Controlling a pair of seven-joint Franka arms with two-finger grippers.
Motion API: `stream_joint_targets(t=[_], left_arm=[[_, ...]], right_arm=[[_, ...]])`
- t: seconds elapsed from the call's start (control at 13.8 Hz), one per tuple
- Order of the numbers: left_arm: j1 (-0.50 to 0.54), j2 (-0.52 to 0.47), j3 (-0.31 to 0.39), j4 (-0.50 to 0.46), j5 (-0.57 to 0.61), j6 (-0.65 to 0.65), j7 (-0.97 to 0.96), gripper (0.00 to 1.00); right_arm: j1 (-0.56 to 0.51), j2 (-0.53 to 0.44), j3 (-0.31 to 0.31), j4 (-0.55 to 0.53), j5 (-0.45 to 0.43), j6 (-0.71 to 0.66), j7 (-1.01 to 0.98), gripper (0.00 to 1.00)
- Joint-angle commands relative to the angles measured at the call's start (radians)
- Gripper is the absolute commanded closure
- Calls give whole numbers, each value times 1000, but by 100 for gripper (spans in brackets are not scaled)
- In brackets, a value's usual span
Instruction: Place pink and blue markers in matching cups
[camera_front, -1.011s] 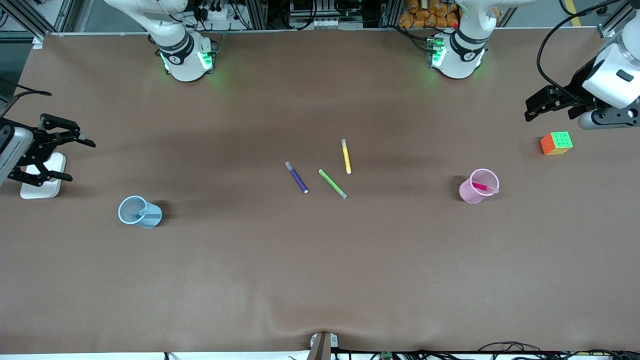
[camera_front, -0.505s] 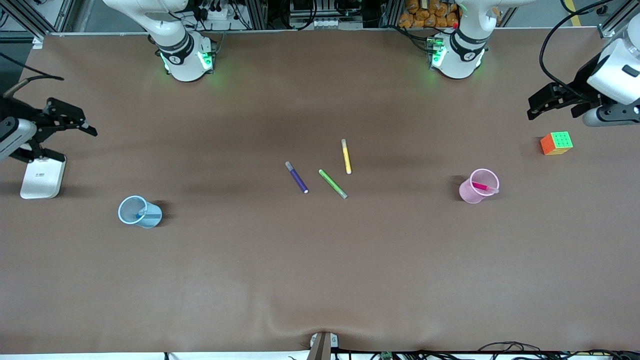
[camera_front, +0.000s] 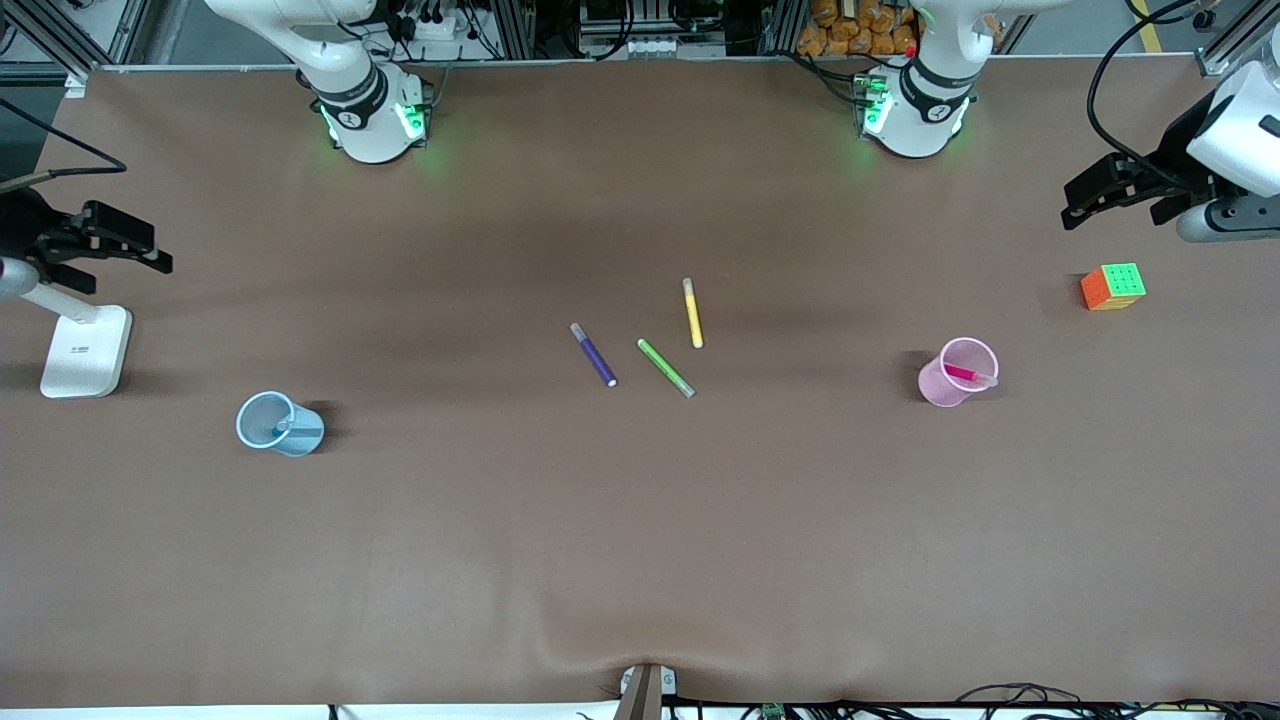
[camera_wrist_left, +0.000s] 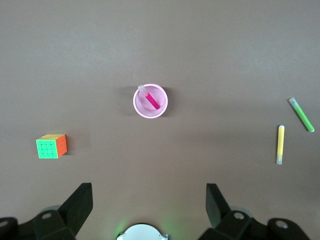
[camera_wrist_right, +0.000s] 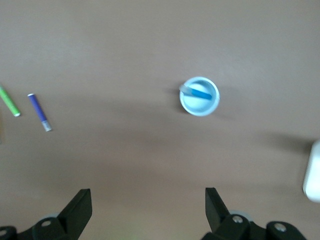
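Left claw (camera_front: 1085, 192): spread wide, empty, raised over the bench (camera_front: 640, 520) at the left arm's end, above the colour cube (camera_front: 1113, 286). Right claw (camera_front: 140, 252): spread wide, empty, over the white stand (camera_front: 86, 350). Pink marker (camera_front: 966, 375) leans inside the pink cup (camera_front: 945, 388). Blue marker (camera_front: 281, 428) sits inside the blue cup (camera_front: 262, 436). No legible writing.

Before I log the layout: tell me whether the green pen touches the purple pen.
Apart. In the front view bare table shows between the green pen and the purple pen along their whole lengths.
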Motion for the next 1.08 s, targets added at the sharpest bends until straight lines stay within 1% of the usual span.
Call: stream_joint_targets(t=[0.0, 0.14, 0.22, 0.51, 0.72, 0.79, 1.01], left_arm=[[6, 19, -9, 31, 18, -34, 19, 0], [7, 29, -4, 51, 19, -35, 13, 0], [7, 32, -4, 57, 20, -35, 13, 0], [7, 35, -3, 65, 21, -35, 12, 0], [10, 37, -1, 65, 20, -35, 15, 0], [10, 51, -1, 65, 12, -35, 15, 0], [5, 58, -3, 93, 9, -35, 0, 0]], right_arm=[[28, -40, -18, -8, -59, -47, 141, 0], [54, -42, -14, 31, -126, -95, 218, 0], [54, -43, -12, 43, -131, -106, 224, 0], [43, -45, -5, 52, -131, -92, 226, 0], [46, -48, -8, 40, -120, -70, 224, 0], [46, -48, -8, 41, -120, -70, 224, 0], [46, -47, -8, 41, -120, -69, 215, 0]])
